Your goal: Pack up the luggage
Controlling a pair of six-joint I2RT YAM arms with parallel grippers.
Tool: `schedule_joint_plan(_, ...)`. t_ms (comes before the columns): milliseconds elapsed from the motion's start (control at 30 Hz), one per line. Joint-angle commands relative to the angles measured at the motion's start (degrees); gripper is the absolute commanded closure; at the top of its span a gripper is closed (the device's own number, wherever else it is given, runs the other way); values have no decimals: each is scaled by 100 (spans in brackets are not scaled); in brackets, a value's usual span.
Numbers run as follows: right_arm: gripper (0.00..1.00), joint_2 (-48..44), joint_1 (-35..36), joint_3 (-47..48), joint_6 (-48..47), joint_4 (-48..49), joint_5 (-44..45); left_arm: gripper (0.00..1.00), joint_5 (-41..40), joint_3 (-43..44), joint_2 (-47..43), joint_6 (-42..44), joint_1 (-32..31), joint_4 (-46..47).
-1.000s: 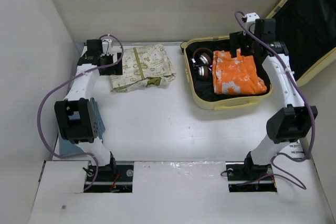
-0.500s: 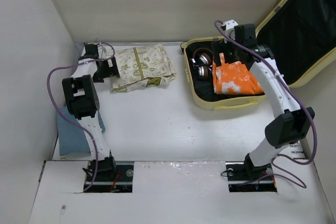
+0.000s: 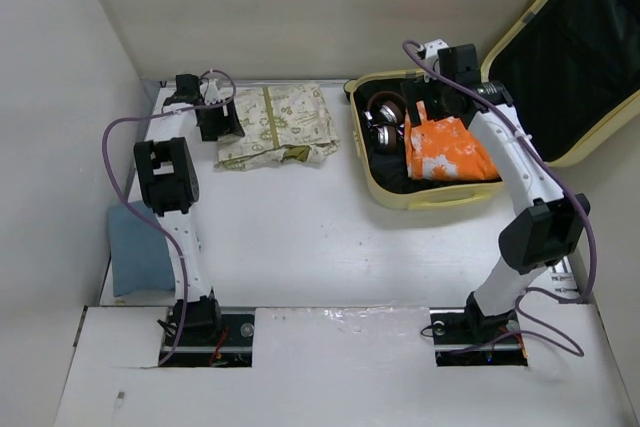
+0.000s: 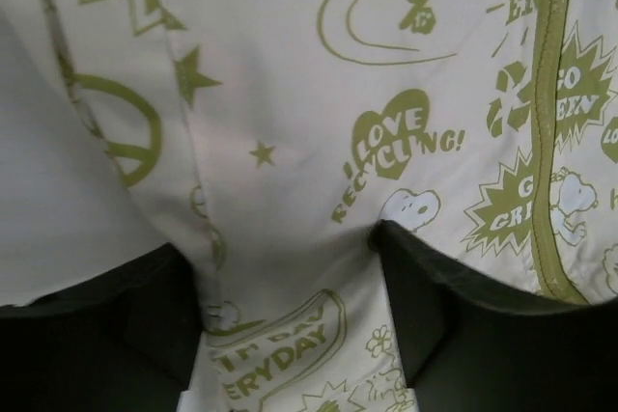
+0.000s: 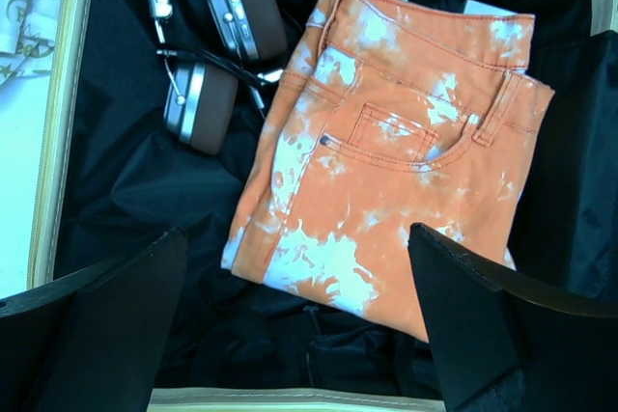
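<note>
While the luggage (image 3: 440, 197) lies open at the table's two o'clock corner, the right gripper (image 5: 297, 238) hangs wide apart and empty above the orange jeans (image 5: 386, 171) and headphones (image 5: 208, 55) inside; at eleven o'clock the left gripper (image 4: 285, 248), partly open, straddles a fold of printed cloth (image 4: 290, 123), though I cannot tell whether it pinches it

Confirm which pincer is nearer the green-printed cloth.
Left. The left pincer is down on the cloth, its fingers straddling a fold; the right pincer hovers over the orange jeans in the luggage, well apart.
</note>
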Motion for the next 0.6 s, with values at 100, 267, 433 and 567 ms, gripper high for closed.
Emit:
schedule_joint_plan(100,0,-94,456,356,-41,-201,426,100,807,55,498,372,-20,-654)
schedule_joint_plan(267,0,-374,817,49,-41,-315,646,100,396,-497,-353,1238,-80,-927)
schedule_joint_plan(433,0,-946,1326,-636,-295,-61,-133,100,-1063,-2321,-1846,3269,-467,-1059)
schedule_joint_plan(567,0,-1255,1967,-1076,-419,46,-794,100,-1926,-3921,-3312,4667,-731,-893)
